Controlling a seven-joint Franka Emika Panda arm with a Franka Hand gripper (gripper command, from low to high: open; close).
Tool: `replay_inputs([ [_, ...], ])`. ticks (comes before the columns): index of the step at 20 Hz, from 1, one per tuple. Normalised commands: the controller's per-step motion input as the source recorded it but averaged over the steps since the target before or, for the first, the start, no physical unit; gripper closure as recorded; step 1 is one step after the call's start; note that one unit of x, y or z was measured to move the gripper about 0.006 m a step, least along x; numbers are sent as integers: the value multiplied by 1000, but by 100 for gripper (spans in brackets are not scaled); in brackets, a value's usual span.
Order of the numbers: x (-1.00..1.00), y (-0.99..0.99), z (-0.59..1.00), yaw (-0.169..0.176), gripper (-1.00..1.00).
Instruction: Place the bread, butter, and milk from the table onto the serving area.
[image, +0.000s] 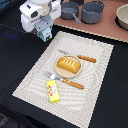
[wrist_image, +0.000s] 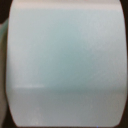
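The bread (image: 68, 64) lies on the round tan plate (image: 59, 71) in the middle of the cream striped serving area (image: 95, 85). The butter (image: 53, 91) lies on the placemat near its front edge, on the exterior view's left. My gripper (image: 45, 34) is open around the milk (image: 46, 34), whose pale blue side shows between the fingers, just above the placemat's far corner at the exterior view's left. In the wrist view the carton's pale blue side (wrist_image: 65, 60) fills the picture.
A reddish-brown board (image: 110, 30) runs along the back with two grey pots (image: 93, 11) and a tan bowl (image: 123, 16) at the exterior view's right. Orange-handled cutlery (image: 73, 84) lies beside the plate. The black table (image: 15, 55) surrounds the placemat.
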Motion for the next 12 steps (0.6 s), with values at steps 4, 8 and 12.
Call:
replay_inputs([
  [4, -61, 94, -88, 0, 100],
  [8, 163, 163, 914, -57, 100],
  [12, 635, 281, 1000, -103, 100],
])
